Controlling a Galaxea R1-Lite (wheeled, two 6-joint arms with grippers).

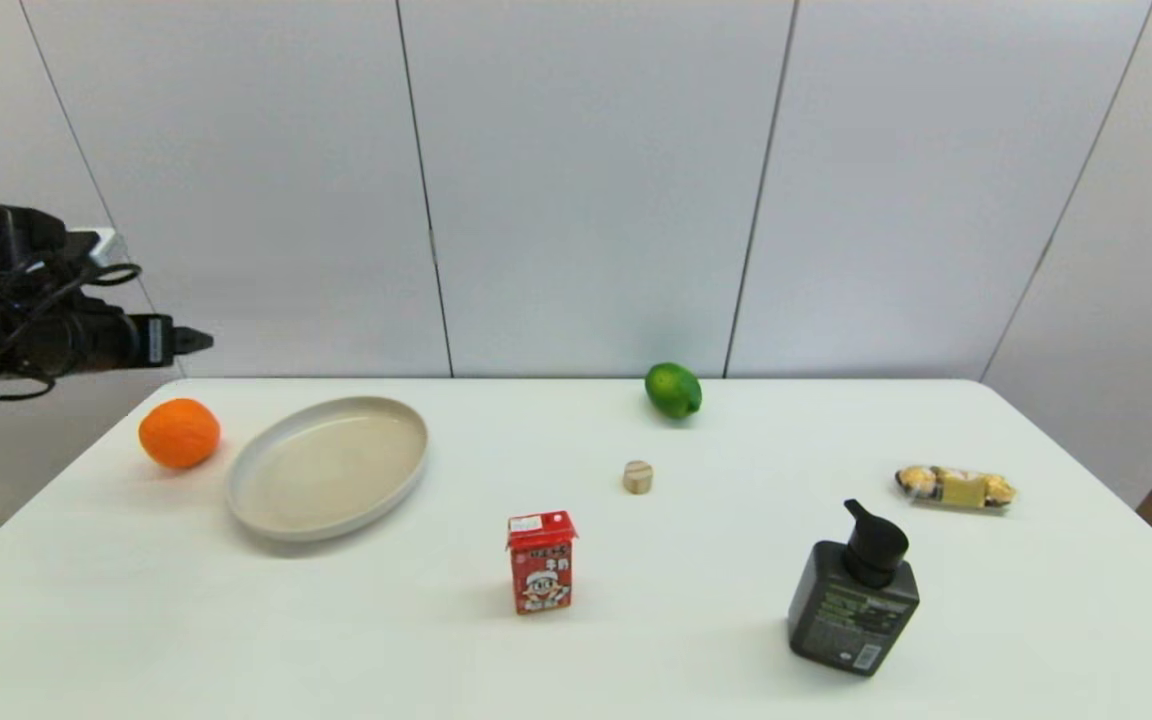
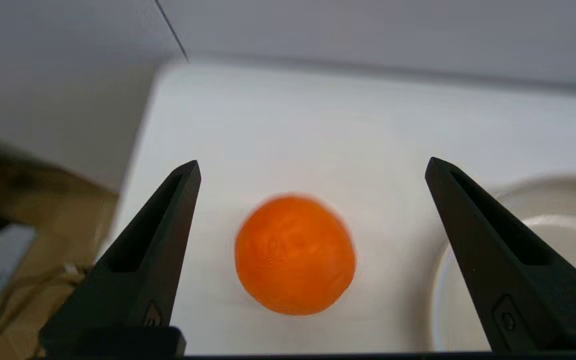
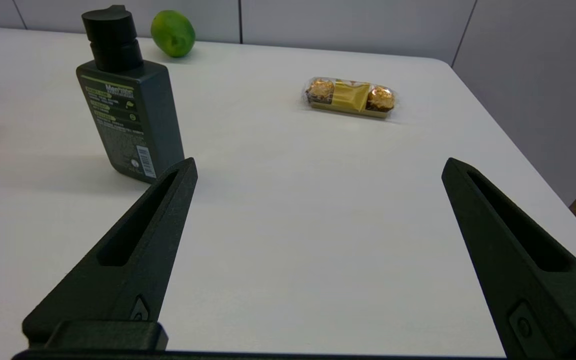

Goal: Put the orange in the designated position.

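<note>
Both grippers are gaping empty, the left (image 2: 313, 170) hanging above the orange (image 1: 179, 433) sitting near the table's (image 1: 576, 650) far-left corner.

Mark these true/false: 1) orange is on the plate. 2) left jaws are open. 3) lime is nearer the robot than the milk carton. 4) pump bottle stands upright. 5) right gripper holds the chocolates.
1) False. The orange sits on the table beside the plate, on its left.
2) True. The left gripper is open above the orange, not touching it.
3) False. The lime is at the far edge, beyond the milk carton.
4) True. The pump bottle is upright.
5) False. The right gripper is open and empty; the chocolates lie on the table.
</note>
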